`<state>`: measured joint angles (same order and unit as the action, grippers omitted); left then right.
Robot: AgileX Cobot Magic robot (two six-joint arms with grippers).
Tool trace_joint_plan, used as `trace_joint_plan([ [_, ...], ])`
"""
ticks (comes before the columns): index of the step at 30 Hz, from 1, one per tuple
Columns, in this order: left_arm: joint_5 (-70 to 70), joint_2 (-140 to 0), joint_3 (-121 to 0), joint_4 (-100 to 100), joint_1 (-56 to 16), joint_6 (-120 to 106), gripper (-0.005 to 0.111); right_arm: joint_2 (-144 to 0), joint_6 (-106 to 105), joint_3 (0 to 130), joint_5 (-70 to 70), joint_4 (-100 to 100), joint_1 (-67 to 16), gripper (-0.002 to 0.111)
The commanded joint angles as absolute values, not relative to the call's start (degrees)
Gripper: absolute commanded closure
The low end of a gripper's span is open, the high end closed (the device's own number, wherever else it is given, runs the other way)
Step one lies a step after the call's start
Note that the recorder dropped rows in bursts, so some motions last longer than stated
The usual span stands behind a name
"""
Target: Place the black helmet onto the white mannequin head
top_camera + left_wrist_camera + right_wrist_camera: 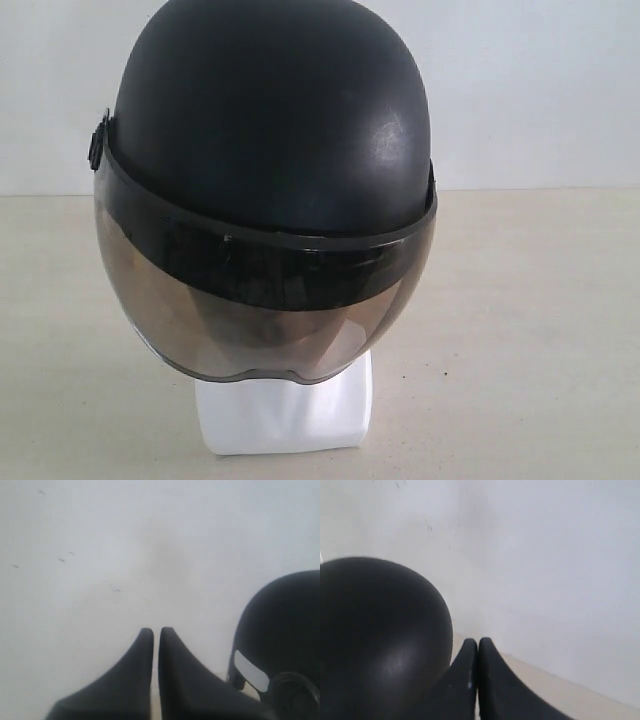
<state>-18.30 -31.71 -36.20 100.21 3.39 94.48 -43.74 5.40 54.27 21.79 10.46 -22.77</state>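
The black helmet [270,110] sits on the white mannequin head [285,410]. Its smoky visor [265,310] covers the face, so only the neck and squarish base show below it. No gripper appears in the exterior view. In the left wrist view my left gripper [156,630] is shut with nothing between its fingers, and the helmet [285,625] lies off to one side, apart from it. My right gripper [478,641] is shut and empty too, with the helmet's rounded shell [375,635] close beside one finger.
The head stands on a pale beige table [520,330] with a plain white wall [540,80] behind. Both wrist views face that wall [150,545].
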Motion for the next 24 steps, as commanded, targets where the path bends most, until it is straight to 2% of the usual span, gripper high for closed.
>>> trace_joint_plan([
  [1,-9.9,-16.1,-27.6,99.9,3.4,97.2,0.102,-29.3,4.8,40.9,10.4,11.3,-22.8,0.108],
  [6,-4.1,0.0,-18.6,99.9,3.4,97.2,0.102,-14.1,4.6,25.9,0.5,11.0,-22.8,0.108],
  [8,-3.5,0.0,-16.6,99.9,3.4,97.2,0.102,-9.1,4.8,22.2,0.4,10.6,-22.8,0.108],
  [13,-13.2,-0.3,-14.4,99.9,3.4,97.9,0.102,0.0,7.8,19.3,6.8,9.3,-22.8,0.108],
  [24,-13.6,-0.4,-13.9,99.9,3.4,97.9,0.102,0.0,8.0,19.4,5.3,9.3,-22.8,0.108],
])
